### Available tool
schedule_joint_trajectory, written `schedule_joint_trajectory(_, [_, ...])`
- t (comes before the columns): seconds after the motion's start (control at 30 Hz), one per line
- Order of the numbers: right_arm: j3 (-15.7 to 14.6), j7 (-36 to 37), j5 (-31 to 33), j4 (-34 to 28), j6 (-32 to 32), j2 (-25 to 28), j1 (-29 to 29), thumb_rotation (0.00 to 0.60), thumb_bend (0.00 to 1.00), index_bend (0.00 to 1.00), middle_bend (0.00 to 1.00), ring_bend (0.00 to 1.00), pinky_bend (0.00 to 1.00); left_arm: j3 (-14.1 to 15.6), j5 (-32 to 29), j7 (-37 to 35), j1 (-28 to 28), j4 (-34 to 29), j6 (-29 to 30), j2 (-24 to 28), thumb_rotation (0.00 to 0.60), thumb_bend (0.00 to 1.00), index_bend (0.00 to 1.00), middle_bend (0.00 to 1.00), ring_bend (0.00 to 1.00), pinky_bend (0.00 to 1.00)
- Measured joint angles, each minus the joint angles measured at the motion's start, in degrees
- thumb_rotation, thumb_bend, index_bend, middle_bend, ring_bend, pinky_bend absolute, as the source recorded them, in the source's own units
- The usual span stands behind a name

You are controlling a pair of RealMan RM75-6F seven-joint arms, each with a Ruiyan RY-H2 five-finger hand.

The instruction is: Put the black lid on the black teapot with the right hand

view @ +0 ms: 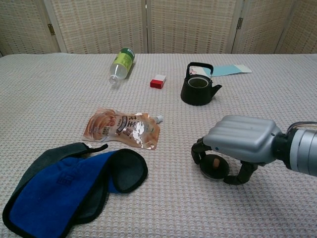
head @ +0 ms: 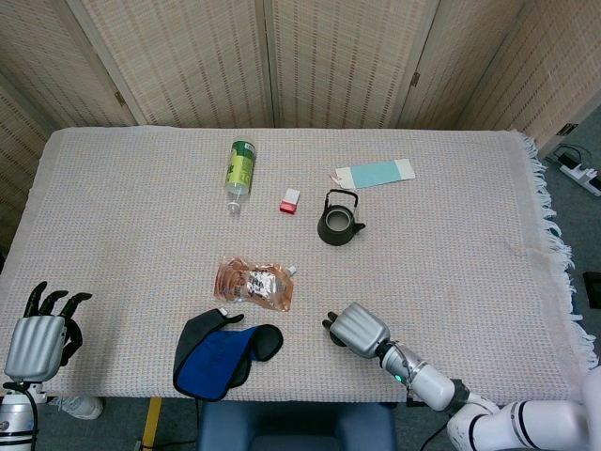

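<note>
**Right hand closed around the lid, teapot still uncovered**

My right hand (view: 241, 144) was low over the near part of the table (head: 451, 282), its fingers (view: 197, 150) curled down around the one black lid (view: 215, 166). In the chest view the lid looked tilted and caught between my fingers and thumb — I was grasping it, though I could not tell whether it had fully cleared the cloth. In the head view my hand (head: 355, 330) covered the lid almost entirely.

The one black teapot (view: 199, 88) stood upright well beyond my hand, toward the far side of the table, its handle raised and its mouth open, uncovered.

My left hand (head: 39, 338) was at the near left corner, over the table top, holding nothing, fingers up and slightly apart.

The rest, counted — one of each:
- one clear bottle (head: 240, 168) with a green label, lying on its side at the far left of the teapot;
- one small red-and-white box (head: 290, 200) between the bottle and the teapot;
- one pale blue card (head: 376, 173) lying flat beyond the teapot;
- one shiny pouch (view: 124, 128) lying flat near the middle;
- one blue-and-dark cloth (view: 69, 184) crumpled at the near edge, left of my right hand.
</note>
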Motion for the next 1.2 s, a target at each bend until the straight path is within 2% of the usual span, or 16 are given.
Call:
schedule_joint_trajectory(0.13, [1.4,0.7,0.5,-0.5,0.9,1.0,0.3,0.600,0.33,0.41,0.37,0.84,0.67,0.0,0.0,0.1,0.0,-0.1,0.0,0.2,0.600,0.51,0.26,0.20,0.19,0.05])
schedule_joint_trajectory(0.43, [7.3,2.7,4.9,-0.2,1.5,3.4,3.1,0.600,0.33,0.41,0.37,0.84,0.67,0.0,0.4,0.6,-0.1,-0.5,0.1,0.1,0.600,0.51,0.26,0.20,0.19,0.05])
schedule_joint_trajectory(0.67, [10.8,1.7,12.4,4.0,-0.1,3.3,7.2,0.600,0.33,0.41,0.36,0.84,0.67,0.0,0.6,1.2,-0.2,-1.0,0.1,0.1,0.600,0.51,0.26,0.20,0.19,0.05])
schedule_joint_trajectory(0.97, [13.1,-1.1,23.0,12.4,-2.2,0.5,13.3,0.600,0.33,0.41,0.36,0.84,0.67,0.0,0.7,2.1,-0.2,-1.4,0.2,0.1,0.600,0.51,0.26,0.20,0.19,0.05])
schedule_joint_trajectory(1.2, [13.8,-2.4,28.5,18.4,-3.3,-1.8,17.4,0.600,0.33,0.41,0.36,0.84,0.67,-0.1,0.6,2.3,-0.2,-1.8,0.3,0.3,0.600,0.51,0.26,0.20,0.19,0.05])
